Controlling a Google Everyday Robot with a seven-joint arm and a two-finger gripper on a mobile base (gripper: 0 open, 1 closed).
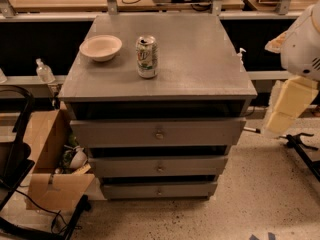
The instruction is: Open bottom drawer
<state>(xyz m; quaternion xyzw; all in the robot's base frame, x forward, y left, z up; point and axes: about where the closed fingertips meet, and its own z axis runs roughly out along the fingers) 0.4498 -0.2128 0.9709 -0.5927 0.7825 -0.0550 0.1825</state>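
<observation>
I see the bottom drawer (130,190) at lower centre of the frame. It has the slimmest of three grey fronts, a small round knob (159,189) at its middle, and a dark gap above it. On the table (200,59) a white bowl (100,47) sits near a can (147,57), upper left of centre. My hand (278,122) hangs at the right edge, well apart from the drawers; it is open. A cardboard box (47,159) stands at lower left.

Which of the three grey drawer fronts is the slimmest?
The lowest grey wooden drawer, nearest the floor, with the shortest front. The gripper hangs right of the grey cabinet.
</observation>
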